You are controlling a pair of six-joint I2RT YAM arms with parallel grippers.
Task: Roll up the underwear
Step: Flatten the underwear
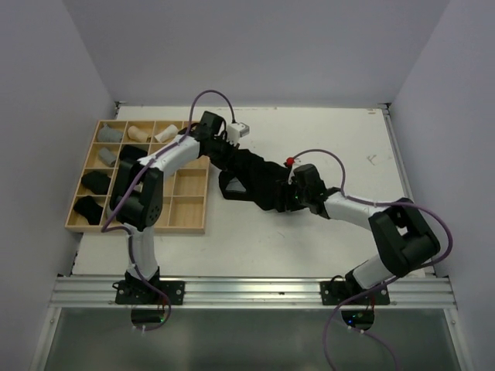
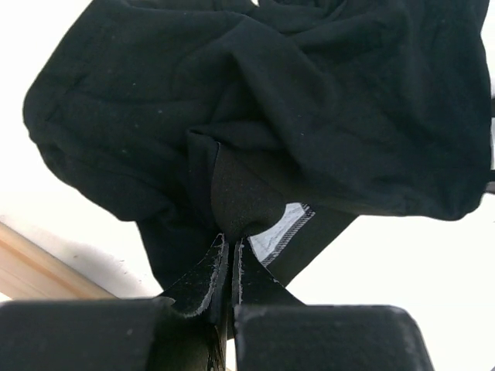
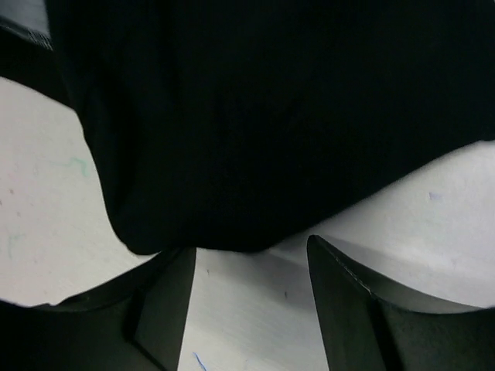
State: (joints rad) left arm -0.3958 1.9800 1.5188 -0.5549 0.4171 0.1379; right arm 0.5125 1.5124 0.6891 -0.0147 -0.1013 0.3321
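One black underwear (image 1: 255, 182) lies crumpled in the middle of the white table, between the two arms. My left gripper (image 1: 223, 151) is at its far-left end. In the left wrist view that gripper (image 2: 230, 238) is shut on a fold of the underwear (image 2: 309, 100), next to a white label (image 2: 282, 228). My right gripper (image 1: 288, 195) is at the cloth's near-right end. It (image 3: 251, 251) stands open, bare table between its fingers, and the edge of the underwear (image 3: 271, 116) lies just past the fingertips.
A wooden grid tray (image 1: 182, 229) sits at the left of the table, its corner (image 2: 39, 267) close to my left gripper. Its compartments hold a grey roll (image 1: 110, 134), a beige roll (image 1: 139, 132), a white roll (image 1: 165, 133) and black rolls (image 1: 97, 182).
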